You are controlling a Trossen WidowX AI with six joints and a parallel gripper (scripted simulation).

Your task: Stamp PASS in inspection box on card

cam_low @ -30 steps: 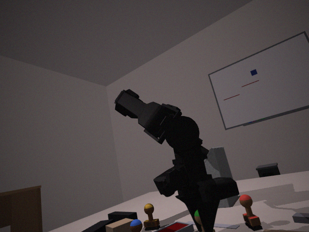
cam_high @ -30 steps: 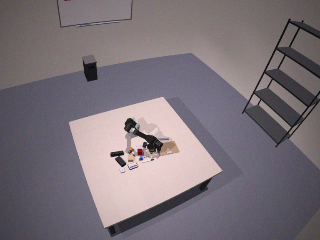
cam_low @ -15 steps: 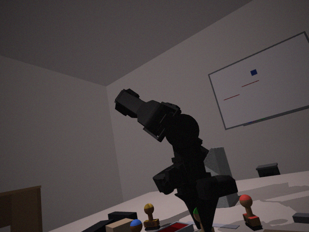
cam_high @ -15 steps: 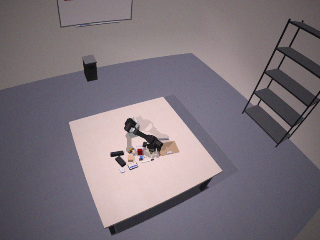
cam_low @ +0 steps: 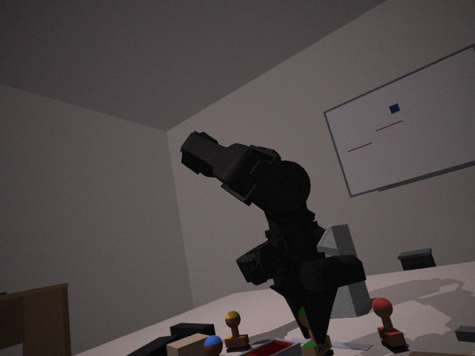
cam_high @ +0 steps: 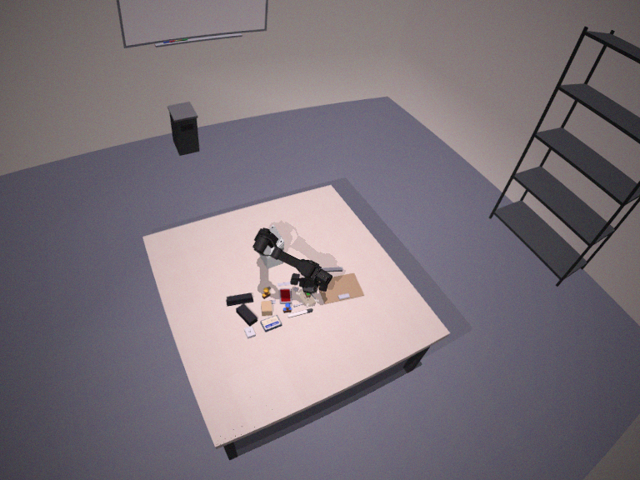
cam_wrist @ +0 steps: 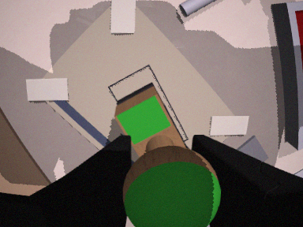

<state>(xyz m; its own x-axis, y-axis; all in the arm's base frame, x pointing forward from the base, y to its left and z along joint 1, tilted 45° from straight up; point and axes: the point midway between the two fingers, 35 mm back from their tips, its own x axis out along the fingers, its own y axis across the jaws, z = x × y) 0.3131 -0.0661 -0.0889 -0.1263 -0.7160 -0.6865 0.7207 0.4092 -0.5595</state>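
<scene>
Overhead, the end effector [cam_high: 308,292] sits just beside the red ink pad [cam_high: 284,295], over the card [cam_high: 298,296] on the desk [cam_high: 331,356]. Side-on, the PASS stamp [cam_low: 317,342] hangs upright beneath it, beside that pad. From the wrist, the fingers are clamped on the green knob; the stamp's base sits over the inspection box [cam_wrist: 148,100], its long axis along the box's.

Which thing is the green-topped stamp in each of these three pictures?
Top: PASS stamp is a tiny green speck under the arm's tip, mid-table.
Exterior: PASS stamp stands at bottom centre, held in the gripper.
Wrist: green knob fills lower centre.
Shared landmark: red ink pad beside it.
</scene>
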